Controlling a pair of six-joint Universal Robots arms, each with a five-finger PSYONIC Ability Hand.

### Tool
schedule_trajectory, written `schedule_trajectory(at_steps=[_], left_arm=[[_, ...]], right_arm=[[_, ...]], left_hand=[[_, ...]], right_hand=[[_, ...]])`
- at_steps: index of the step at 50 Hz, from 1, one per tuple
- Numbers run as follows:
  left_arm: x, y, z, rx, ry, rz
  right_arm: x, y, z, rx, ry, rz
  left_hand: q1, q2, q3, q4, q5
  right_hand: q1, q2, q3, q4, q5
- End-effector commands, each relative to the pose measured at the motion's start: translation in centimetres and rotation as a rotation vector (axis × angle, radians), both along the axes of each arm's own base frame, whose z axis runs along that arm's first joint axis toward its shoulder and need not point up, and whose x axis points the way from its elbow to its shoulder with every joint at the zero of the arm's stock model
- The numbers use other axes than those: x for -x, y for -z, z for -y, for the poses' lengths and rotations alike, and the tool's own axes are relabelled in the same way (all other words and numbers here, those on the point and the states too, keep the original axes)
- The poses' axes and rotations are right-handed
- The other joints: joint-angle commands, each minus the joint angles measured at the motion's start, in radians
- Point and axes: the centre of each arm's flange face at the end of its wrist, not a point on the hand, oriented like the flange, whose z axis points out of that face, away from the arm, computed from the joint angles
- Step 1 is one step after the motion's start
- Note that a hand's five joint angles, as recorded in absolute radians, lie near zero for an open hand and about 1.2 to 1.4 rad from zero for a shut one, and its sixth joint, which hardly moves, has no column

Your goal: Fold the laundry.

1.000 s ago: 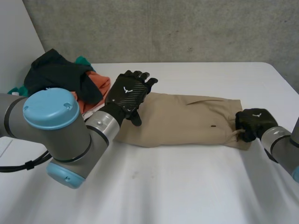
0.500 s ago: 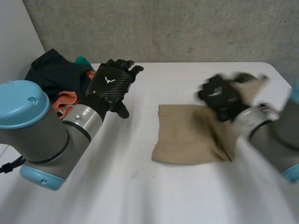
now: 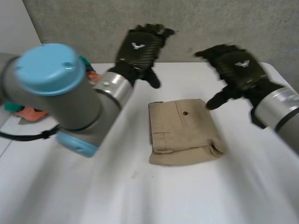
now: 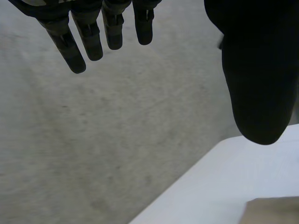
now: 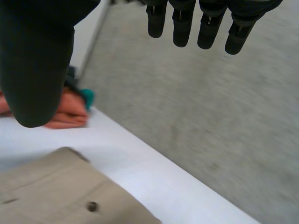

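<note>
Tan trousers point(image 3: 183, 131) lie folded into a compact rectangle at the middle of the white table point(image 3: 140, 196); a button faces up. My left hand point(image 3: 139, 48) is raised above the table's far side, left of the trousers, open with straight fingers point(image 4: 88, 37) and holding nothing. My right hand point(image 3: 236, 67) hovers above and just right of the folded trousers point(image 5: 56, 191), open, fingers point(image 5: 187, 23) spread, nothing in it. A corner of the trousers point(image 4: 275, 210) lies below the left hand's thumb.
A pile of other laundry, orange point(image 3: 28, 113) and teal, lies at the table's left side, partly hidden behind my left arm point(image 3: 60, 93). The orange cloth point(image 5: 65, 112) lies to the left of the trousers. A grey wall point(image 3: 210, 23) stands behind the table.
The right hand carried the trousers' end over to the left, folding them into a rectangle, then let go and rose open. The left hand lifted up and away toward the back.
</note>
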Motion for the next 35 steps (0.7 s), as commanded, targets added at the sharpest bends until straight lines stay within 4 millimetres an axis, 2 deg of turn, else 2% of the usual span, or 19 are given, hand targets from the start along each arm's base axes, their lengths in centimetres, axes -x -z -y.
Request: schedule_trajectory(at_steps=[1, 6, 7, 13, 14, 16, 17, 21, 26, 30, 32, 35], left_arm=[[4.6, 4.1, -0.4, -0.098, 0.038, 0.075], [5.1, 7.6, 0.3, -0.184, -0.026, 0.153], [4.8, 8.6, 0.5, -0.213, -0.048, 0.18], [3.9, 11.2, 0.3, -0.304, -0.085, 0.275], [3.5, 12.3, -0.1, -0.35, -0.089, 0.324], [3.2, 12.8, -0.2, -0.368, -0.092, 0.343], [3.1, 13.1, -0.3, -0.382, -0.094, 0.357], [2.5, 14.4, -0.7, -0.434, -0.097, 0.415], [1.7, 14.4, -0.3, -0.458, -0.113, 0.433], [1.3, 14.0, 0.0, -0.46, -0.117, 0.429], [1.1, 13.1, 0.3, -0.45, -0.12, 0.413], [0.6, 10.4, 0.6, -0.417, -0.131, 0.371]], right_arm=[[2.9, 1.9, 4.5, -0.142, 0.119, -0.009], [2.5, 4.7, 6.8, -0.291, 0.111, -0.037], [2.5, 5.6, 7.5, -0.337, 0.114, -0.047], [2.0, 9.5, 8.9, -0.496, 0.097, -0.08], [1.9, 10.6, 9.2, -0.523, 0.095, -0.088], [1.8, 11.5, 9.5, -0.546, 0.094, -0.1], [1.8, 12.7, 9.8, -0.562, 0.093, -0.123], [1.7, 14.4, 9.7, -0.549, 0.078, -0.217], [1.6, 14.1, 9.5, -0.484, 0.057, -0.31], [1.9, 12.8, 9.5, -0.428, 0.089, -0.347], [2.0, 12.1, 9.3, -0.408, 0.102, -0.348], [2.1, 10.8, 8.8, -0.353, 0.114, -0.346]], left_hand=[[-0.009, -0.017, -0.023, -0.015, -0.033], [-0.003, -0.011, -0.017, -0.009, -0.027], [-0.003, -0.011, -0.017, -0.009, -0.027], [0.0, -0.008, -0.014, -0.006, -0.024], [0.0, -0.008, -0.014, -0.006, -0.024], [0.0, -0.008, -0.014, -0.006, -0.024], [0.0, -0.008, -0.014, -0.006, -0.024], [0.012, 0.004, -0.002, 0.005, -0.012], [0.027, 0.018, 0.012, 0.02, 0.003], [0.024, 0.016, 0.01, 0.017, 0.0], [0.021, 0.013, 0.007, 0.014, -0.003], [0.006, -0.002, -0.008, -0.001, -0.018]], right_hand=[[-0.047, -0.035, -0.027, -0.028, -0.04], [-0.047, -0.035, -0.027, -0.028, -0.04], [-0.047, -0.035, -0.027, -0.028, -0.04], [-0.047, -0.035, -0.027, -0.028, -0.04], [-0.047, -0.035, -0.027, -0.028, -0.04], [-0.047, -0.035, -0.027, -0.028, -0.04], [-0.047, -0.035, -0.027, -0.028, -0.04], [-0.047, -0.035, -0.027, -0.028, -0.04], [-0.047, -0.035, -0.027, -0.028, -0.04], [-0.047, -0.035, -0.027, -0.028, -0.04], [-0.047, -0.035, -0.027, -0.028, -0.04], [-0.047, -0.035, -0.027, -0.028, -0.04]])
